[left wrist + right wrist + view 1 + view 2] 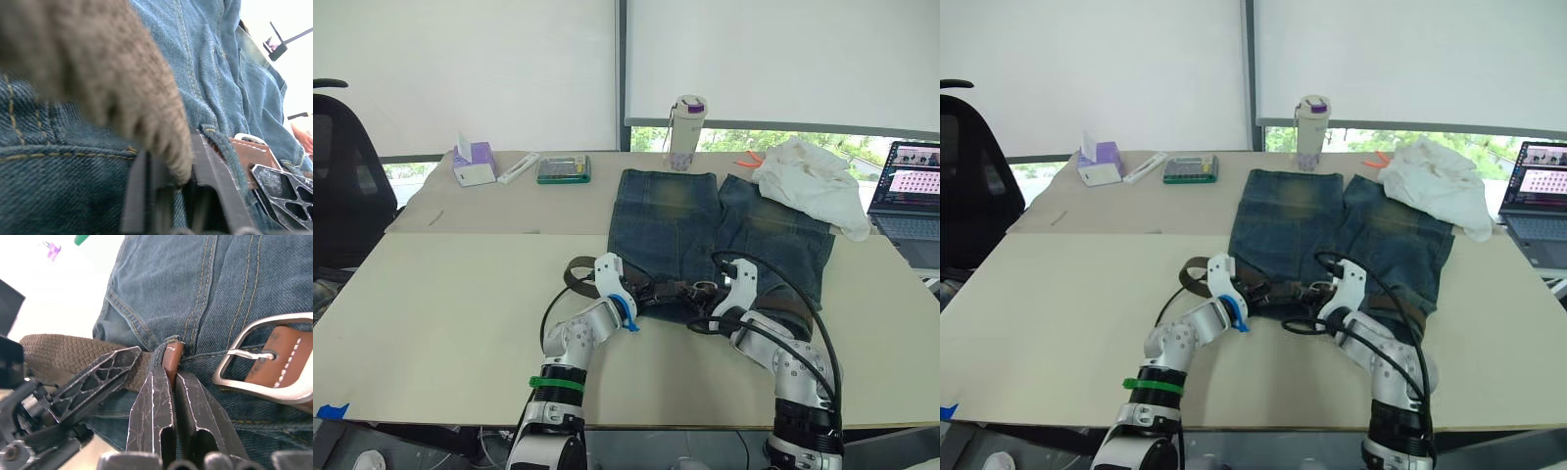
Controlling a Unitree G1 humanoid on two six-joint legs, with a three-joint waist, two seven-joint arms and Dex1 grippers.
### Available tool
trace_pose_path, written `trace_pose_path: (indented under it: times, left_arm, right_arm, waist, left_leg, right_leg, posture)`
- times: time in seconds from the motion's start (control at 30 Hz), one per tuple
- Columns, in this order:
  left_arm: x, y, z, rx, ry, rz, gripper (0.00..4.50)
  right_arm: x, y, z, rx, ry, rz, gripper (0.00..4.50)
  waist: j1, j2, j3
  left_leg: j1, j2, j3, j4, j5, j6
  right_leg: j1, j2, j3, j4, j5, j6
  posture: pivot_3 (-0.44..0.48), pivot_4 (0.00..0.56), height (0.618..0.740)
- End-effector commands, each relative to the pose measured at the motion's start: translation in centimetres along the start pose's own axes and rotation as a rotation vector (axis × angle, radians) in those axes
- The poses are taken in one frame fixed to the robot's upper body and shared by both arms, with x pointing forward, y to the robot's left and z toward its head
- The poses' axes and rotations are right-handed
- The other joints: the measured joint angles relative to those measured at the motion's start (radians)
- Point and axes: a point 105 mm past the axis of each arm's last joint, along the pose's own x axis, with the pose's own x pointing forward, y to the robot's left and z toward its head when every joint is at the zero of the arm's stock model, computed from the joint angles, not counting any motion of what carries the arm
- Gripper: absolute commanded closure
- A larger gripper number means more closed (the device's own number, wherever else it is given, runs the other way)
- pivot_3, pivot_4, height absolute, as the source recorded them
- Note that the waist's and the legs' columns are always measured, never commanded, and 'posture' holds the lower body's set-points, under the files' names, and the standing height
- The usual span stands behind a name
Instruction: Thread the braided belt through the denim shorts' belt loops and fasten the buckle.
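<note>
The denim shorts (705, 225) lie flat on the table with the waistband nearest me. Along that waistband runs the braided belt (576, 279), a slack bend of it curling off the left side. My left gripper (631, 291) is at the left of the waistband, shut on the braided strap (98, 63). My right gripper (713, 292) is near the middle, shut on the belt's brown leather tip (172, 363). That tip pokes out from under a belt loop (165, 345). The silver buckle (247, 353) lies on the denim just beside the right fingers (151, 416).
A white cloth (813, 181) covers the far right leg's hem, with a laptop (911, 196) beyond it. A bottle (686, 132), a green calculator (564, 168), a white stick (519, 168) and a tissue box (473, 164) line the far edge. A black chair (342, 186) stands on the left.
</note>
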Motion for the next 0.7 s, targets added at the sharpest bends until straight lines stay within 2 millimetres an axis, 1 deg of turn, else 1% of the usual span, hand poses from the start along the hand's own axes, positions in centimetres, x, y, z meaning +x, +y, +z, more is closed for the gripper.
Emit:
trace_pose_path:
  times: [0.03, 0.1, 0.17, 0.27, 0.3, 0.4, 0.47, 0.53, 0.63, 0.7]
  left_arm:
    - [-0.1, -0.5, 0.4, 0.031, 0.009, -0.027, 2.49]
    - [-0.5, 0.3, 0.7, 0.063, 0.013, -0.014, 1.84]
    - [-1.3, 1.0, 0.8, 0.06, 0.031, -0.023, 1.17]
    - [-3.0, 1.9, 0.7, 0.121, 0.074, -0.076, 0.15]
    - [-3.6, 2.0, 0.6, 0.15, 0.093, -0.098, 0.03]
    - [-5.2, 1.7, 0.1, 0.283, 0.141, -0.192, 0.03]
    - [-6.5, 1.2, -0.1, 0.424, 0.153, -0.281, 0.03]
    - [-7.4, 1.1, 0.2, 0.542, 0.13, -0.327, 0.03]
    - [-8.5, 0.7, 0.6, 0.653, 0.103, -0.398, 0.03]
    - [-9.2, 0.3, 0.7, 0.708, 0.099, -0.442, 0.03]
  right_arm:
    - [-1.1, 1.2, 2.0, -0.053, -0.072, 0.029, 4.5]
    - [-1.8, 0.7, 2.8, -0.073, -0.09, 0.005, 4.5]
    - [-2.7, 0.3, 3.4, -0.107, -0.101, -0.004, 4.5]
    - [-3.9, -0.8, 4.3, -0.131, -0.109, -0.029, 4.5]
    - [-4.3, -1.1, 4.6, -0.137, -0.111, -0.042, 4.5]
    - [-5.5, -2.0, 5.4, -0.155, -0.116, -0.064, 4.5]
    - [-6.6, -2.4, 6.3, -0.173, -0.125, -0.064, 4.5]
    - [-7.8, -2.5, 6.9, -0.193, -0.127, -0.042, 4.5]
    - [-9.5, -2.4, 8.0, -0.227, -0.139, 0.005, 4.5]
    - [-10.6, -2.3, 9.1, -0.241, -0.168, 0.024, 4.5]
  waist:
    - [-0.002, 0.0, 0.0]
    - [-0.003, 0.0, 0.0]
    - [-0.007, 0.0, 0.0]
    - [-0.021, 0.001, -0.001]
    - [-0.026, 0.002, -0.001]
    - [-0.041, 0.004, -0.002]
    - [-0.041, 0.004, -0.002]
    - [-0.038, 0.004, -0.002]
    - [-0.028, 0.005, -0.001]
    - [-0.019, 0.005, -0.001]
  left_leg:
    - [0.0, 0.0, 0.0, 0.0, 0.0, 0.0]
    - [0.0, 0.0, 0.0, 0.0, 0.0, 0.0]
    - [0.0, 0.0, 0.0, 0.0, 0.0, 0.0]
    - [0.001, 0.001, 0.0, -0.001, 0.0, 0.0]
    - [0.001, 0.001, 0.0, -0.002, 0.0, 0.0]
    - [0.003, 0.002, 0.0, -0.005, 0.0, 0.0]
    - [0.004, 0.002, 0.001, -0.007, 0.0, -0.001]
    - [0.004, 0.002, 0.001, -0.008, 0.001, -0.001]
    - [0.003, 0.001, 0.001, -0.008, 0.001, -0.001]
    - [0.002, 0.002, 0.001, -0.008, 0.001, -0.001]
  right_leg:
    - [0.0, 0.0, 0.0, 0.0, 0.0, 0.0]
    - [0.0, 0.0, 0.0, 0.0, 0.0, 0.0]
    - [0.0, 0.0, 0.0, 0.0, 0.0, 0.0]
    - [0.0, 0.001, 0.0, 0.0, 0.0, 0.0]
    - [0.0, 0.002, 0.0, 0.0, 0.0, 0.0]
    - [0.0, 0.002, 0.001, 0.0, 0.0, 0.0]
    - [0.0, 0.002, 0.002, 0.0, 0.0, -0.001]
    - [0.0, 0.002, 0.002, -0.002, 0.0, -0.001]
    - [0.0, 0.0, 0.002, -0.003, 0.0, -0.001]
    - [0.0, 0.0, 0.002, -0.005, 0.0, -0.001]
  posture:
    - [0.0, 0.15, 0.74]
    - [0.0, 0.15, 0.74]
    - [0.0, 0.15, 0.74]
    - [0.0, 0.15, 0.74]
    - [0.0, 0.15, 0.74]
    - [0.0, 0.15, 0.74]
    - [0.0, 0.15, 0.74]
    - [0.0, 0.15, 0.74]
    - [0.0, 0.15, 0.74]
    - [0.0, 0.15, 0.74]
